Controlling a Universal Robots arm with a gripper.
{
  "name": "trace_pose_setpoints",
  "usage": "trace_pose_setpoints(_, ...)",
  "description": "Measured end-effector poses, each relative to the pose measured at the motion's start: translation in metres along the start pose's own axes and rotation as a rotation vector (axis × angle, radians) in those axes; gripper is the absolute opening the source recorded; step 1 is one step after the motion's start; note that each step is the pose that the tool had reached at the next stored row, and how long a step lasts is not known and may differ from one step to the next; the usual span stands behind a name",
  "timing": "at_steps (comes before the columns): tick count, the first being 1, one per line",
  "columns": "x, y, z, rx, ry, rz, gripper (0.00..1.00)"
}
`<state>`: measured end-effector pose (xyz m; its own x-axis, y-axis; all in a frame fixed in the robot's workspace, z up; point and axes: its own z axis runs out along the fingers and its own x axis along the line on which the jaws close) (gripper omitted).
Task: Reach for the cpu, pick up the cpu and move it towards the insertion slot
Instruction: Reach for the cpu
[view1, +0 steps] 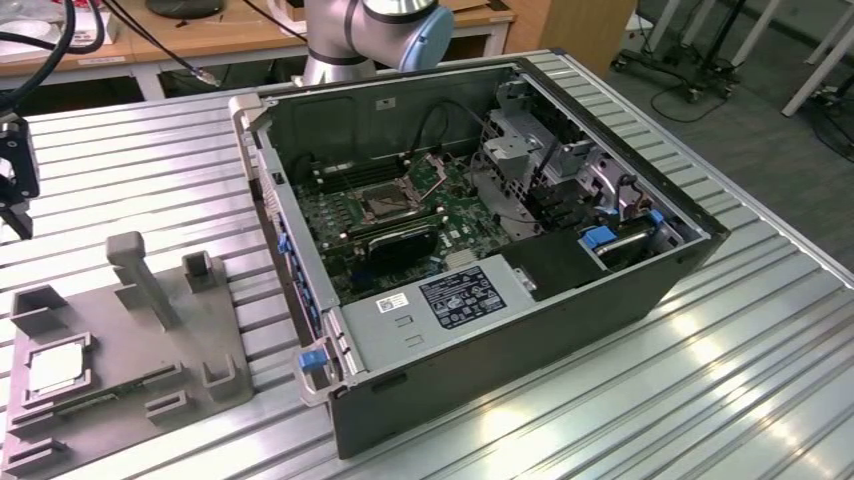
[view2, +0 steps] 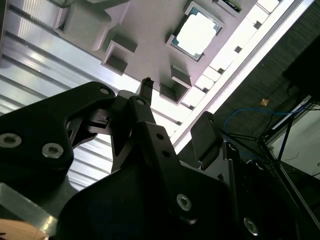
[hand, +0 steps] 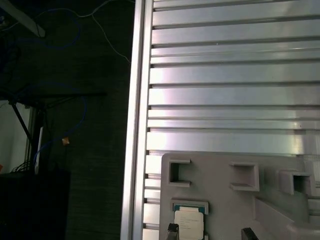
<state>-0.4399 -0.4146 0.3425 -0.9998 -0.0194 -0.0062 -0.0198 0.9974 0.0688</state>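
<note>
Gripper (hand: 210, 233) - jaws about half open, nothing held. In the first wrist view its two dark fingertips (hand: 172, 231) stand well apart, with the cpu (hand: 189, 223) seen between them, closer to one tip than the other. No contact that I can make out. In the second wrist view the black linkage sits nearest the lens, one thin fingertip and one broader pad apart from each other, with the tray beyond them.

Cpu: pale, silvery square, lying flat in a square recess of the grey plastic tray (hand: 225, 170). It is bright with glare in the second wrist view. In the exterior view it sits at the lower left of the frame, near the tray's edge at the exterior view's left.

The tray rests on a ribbed aluminium table (view1: 160, 170) and carries several raised blocks and open-sided pockets, with one tall post standing upright.

Farther in - an open computer case (view1: 534, 330) lies on the table to the exterior view's right of the tray, well apart from the cpu. The motherboard is exposed inside. The insertion slot (view1: 378, 203), a metal-framed square with a dark centre, sits on the board in the upper middle of the frame.

Beyond the case, at the top of the frame, is the arm (view1: 380, 30), with a grey joint and a blue cap.
</note>
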Motion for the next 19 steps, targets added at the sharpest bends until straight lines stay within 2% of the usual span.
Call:
trace_pose_setpoints(8,0.0007,-0.0024,0.0035,-0.0003,-0.0042,0.000,0.58)
trace_pose_setpoints(19,0.0009,-0.0047,0.0099,-0.0015,-0.0057,0.000,0.58)
